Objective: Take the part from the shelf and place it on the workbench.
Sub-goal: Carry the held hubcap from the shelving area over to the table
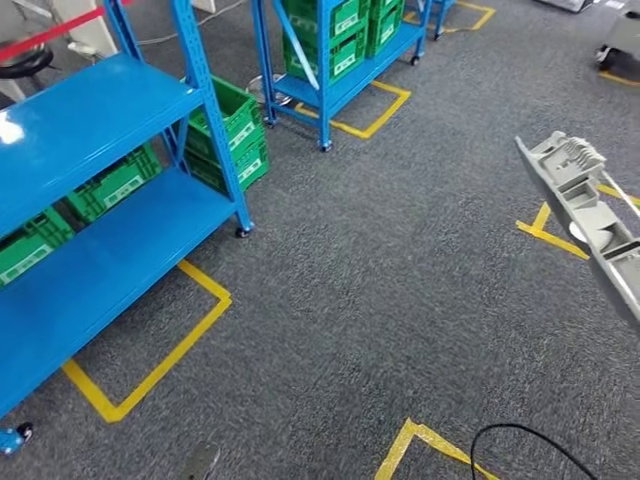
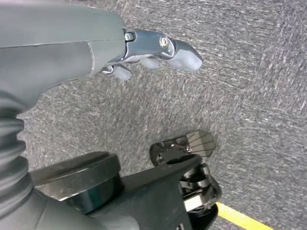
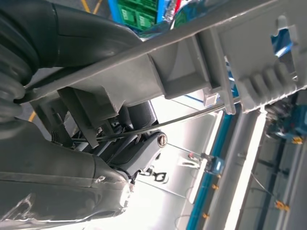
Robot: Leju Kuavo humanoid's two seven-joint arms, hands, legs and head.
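Observation:
The grey moulded plastic part (image 1: 581, 215) juts in at the right edge of the head view, tilted, above the carpet. In the right wrist view the same part (image 3: 203, 48) lies across my right hand (image 3: 119, 153), which grips it from underneath with its thumb and dark fingers against the ribbed underside. The blue shelf (image 1: 90, 120) stands at the left of the head view, well away from the part. My left hand (image 2: 145, 50) hangs over the carpet, fingers apart and holding nothing.
Green crates (image 1: 234, 130) sit behind the blue shelf, and a second blue shelf (image 1: 340, 60) with more crates stands further back. Yellow tape (image 1: 151, 370) marks bays on the grey carpet. A black cable (image 1: 528, 440) loops at the lower right.

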